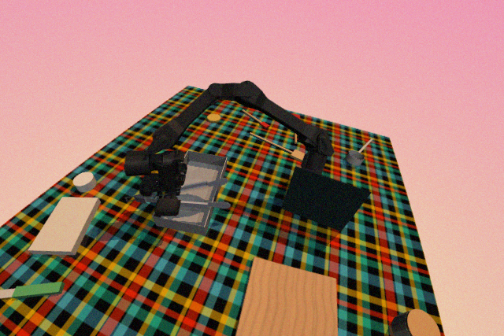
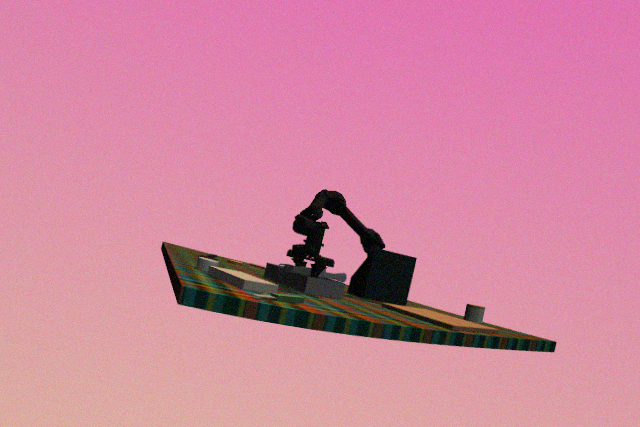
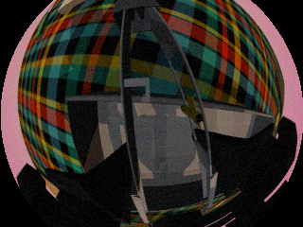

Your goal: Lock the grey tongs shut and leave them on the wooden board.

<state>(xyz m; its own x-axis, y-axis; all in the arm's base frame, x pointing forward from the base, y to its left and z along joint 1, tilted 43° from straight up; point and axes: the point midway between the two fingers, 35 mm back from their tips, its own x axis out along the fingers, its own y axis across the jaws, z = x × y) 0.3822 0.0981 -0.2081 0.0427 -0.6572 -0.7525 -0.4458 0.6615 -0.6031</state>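
The grey tongs (image 1: 218, 204) (image 3: 126, 59) lie spread in a V across the roasting tin (image 1: 183, 225) (image 2: 324, 286) (image 3: 234, 124). Their hinge end is past the tin's left side in the top view, and both tips reach past its right rim. My gripper (image 1: 163, 196) (image 2: 308, 270) (image 3: 163, 139) is partly open and low over the tin, pointing down. Its fingers stand at the outer sides of the two tong arms, close against them; contact is unclear. The arms are still apart. The wooden board (image 1: 289, 304) (image 2: 444, 317) lies flat at the front.
A dark block (image 1: 325, 197) (image 2: 390, 277) stands by the arm's base. A pale slab (image 1: 64, 222) (image 2: 240, 278), a white cylinder (image 1: 83, 181) and a green-handled tool (image 1: 38, 289) lie left of the tin. A wood-topped cylinder (image 1: 422, 323) (image 2: 474, 313) stands right of the board.
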